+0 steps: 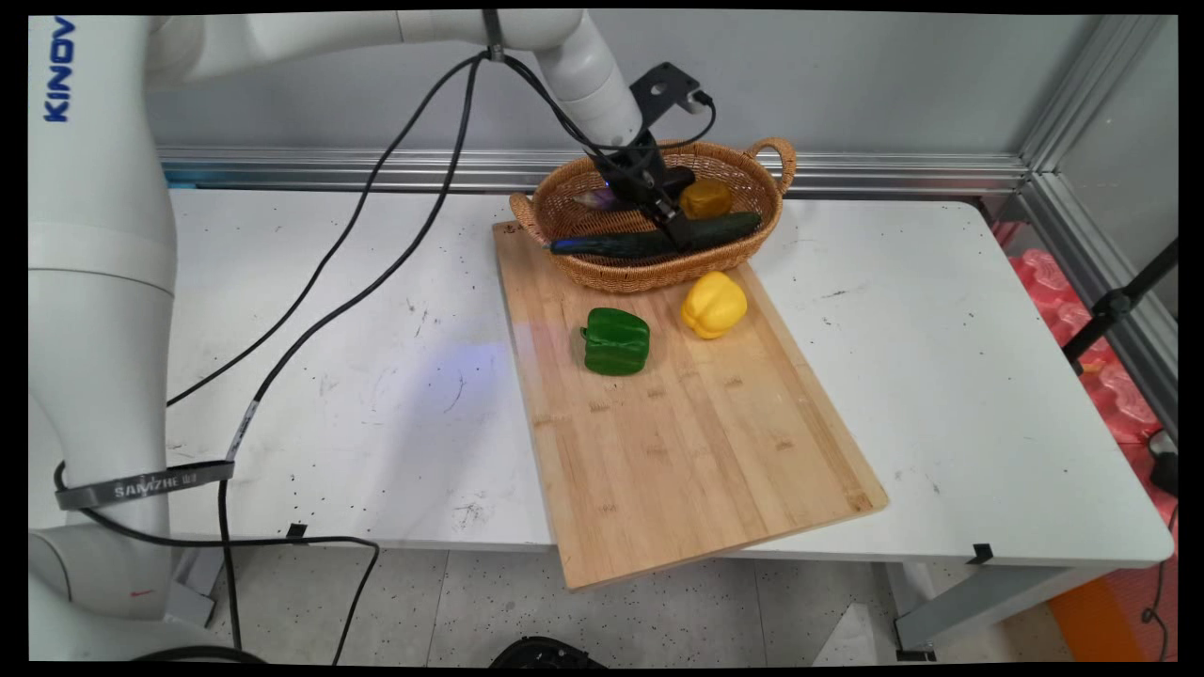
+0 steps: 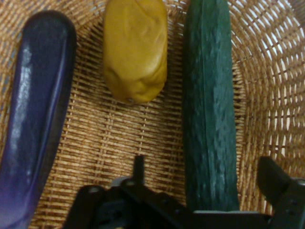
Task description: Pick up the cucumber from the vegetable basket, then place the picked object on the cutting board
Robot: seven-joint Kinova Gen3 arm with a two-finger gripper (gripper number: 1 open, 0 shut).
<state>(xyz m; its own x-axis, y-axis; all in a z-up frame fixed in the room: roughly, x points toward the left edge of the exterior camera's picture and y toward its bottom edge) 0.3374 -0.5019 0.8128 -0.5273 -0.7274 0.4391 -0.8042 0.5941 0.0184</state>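
on the white worktop (image 1: 941, 376), a pale wooden cutting board (image 1: 696, 451) bearing a green bell pepper (image 1: 616, 341) and yellow bell pepper (image 1: 714, 304). beyond, an oval wicker basket (image 1: 752, 249) with black jaws (image 2: 205, 183) apart astride a long dark green cucumber (image 2: 209, 105), beside a brownish-yellow potato (image 2: 136, 47) and purple eggplant (image 2: 33, 119).

Main view: black two-finger gripper (image 1: 670, 218) sits low in the oval wicker basket (image 1: 752, 246), fingertips lost against the long dark green cucumber (image 1: 649, 243), so contact can't be judged. Gripper covers the middle of the glossy purple eggplant (image 1: 595, 198); both ends show. Basket floor hidden behind its near wall.

Hand view: cucumber (image 2: 209, 109) cut at top, its lower end behind the linkage. Eggplant (image 2: 33, 124) cut at bottom left. Dull yellow-brown lumpy potato-like piece (image 2: 136, 50) cut at top.
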